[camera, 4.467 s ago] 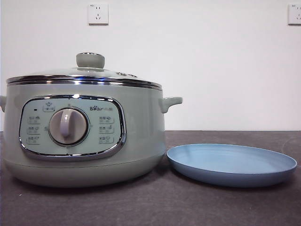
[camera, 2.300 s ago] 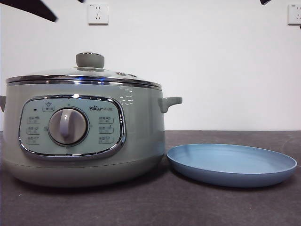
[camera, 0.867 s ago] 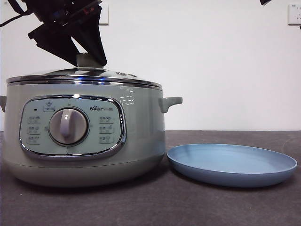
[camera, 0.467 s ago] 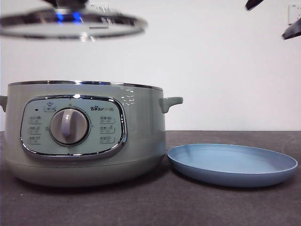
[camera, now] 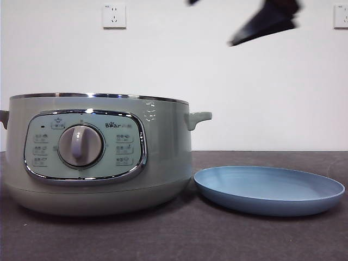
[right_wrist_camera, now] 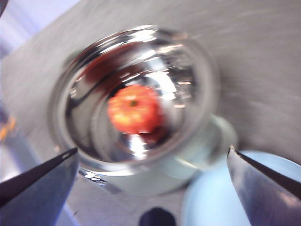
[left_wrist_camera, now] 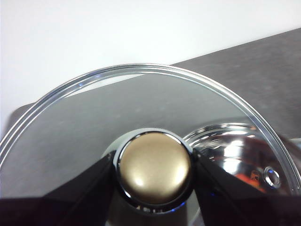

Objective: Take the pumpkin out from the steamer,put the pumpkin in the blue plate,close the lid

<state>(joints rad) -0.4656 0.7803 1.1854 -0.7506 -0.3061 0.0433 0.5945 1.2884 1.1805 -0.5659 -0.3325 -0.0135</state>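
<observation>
The steamer point(camera: 98, 155) stands uncovered on the desk point(camera: 174, 239); its panel reads "Bear" point(camera: 112, 125) above a grey dial point(camera: 80, 145). The pumpkin point(right_wrist_camera: 134, 109) sits upright at the centre of the chrome pot, stem end facing up; the view is blurred. The blue plate point(camera: 269, 189) lies just beside the steamer. The left tool point(left_wrist_camera: 154, 172) pinches the knob of the lid point(left_wrist_camera: 141, 94), held in the air. The right tool point(right_wrist_camera: 153, 165), its jaws spread wide, hangs above the steamer.

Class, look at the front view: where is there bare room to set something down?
The blue plate is bare. Bare table runs in front of the steamer and plate. The gap between steamer and plate is tight. The pumpkin occupies the steamer's middle.
</observation>
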